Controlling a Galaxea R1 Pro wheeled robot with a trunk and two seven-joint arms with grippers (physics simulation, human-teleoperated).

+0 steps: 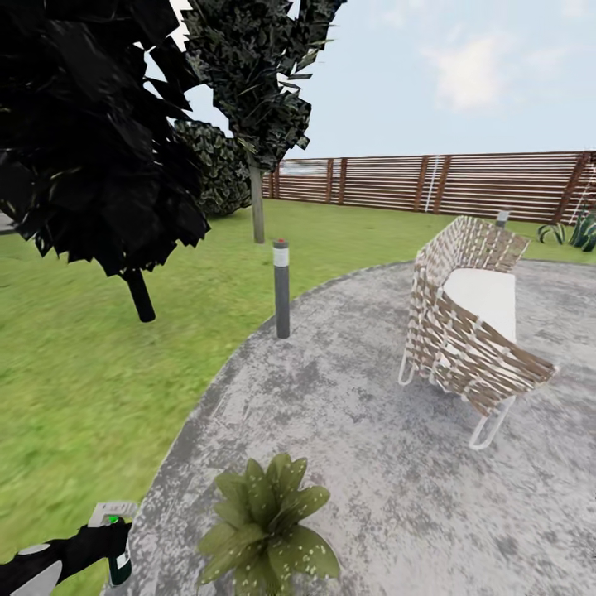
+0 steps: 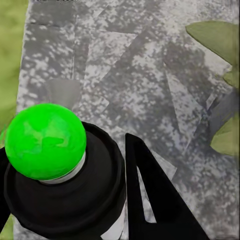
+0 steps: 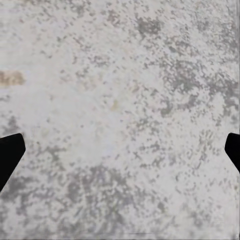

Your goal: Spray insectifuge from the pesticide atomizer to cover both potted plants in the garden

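The left gripper is sitting low at the near left w/ the pesticide atomizer clamped in it, whitish trigger head up top and a green dot showing on it, right at the patio edge where it's meeting the lawn. Just right of it, one potted plant is spreading its speckled leaves; can't make out the pot. Further off, a bollard lamp, a wicker seat to the right, fence at the back.

The left wrist view is giving what the head view isn't: the atomizer from above, green dot big, a black finger close beside its body, plant leaves at the edge.

The right wrist view is showing bare paving w/ two dark fingertips far apart, so the right gripper is spread wide, holding nothing.
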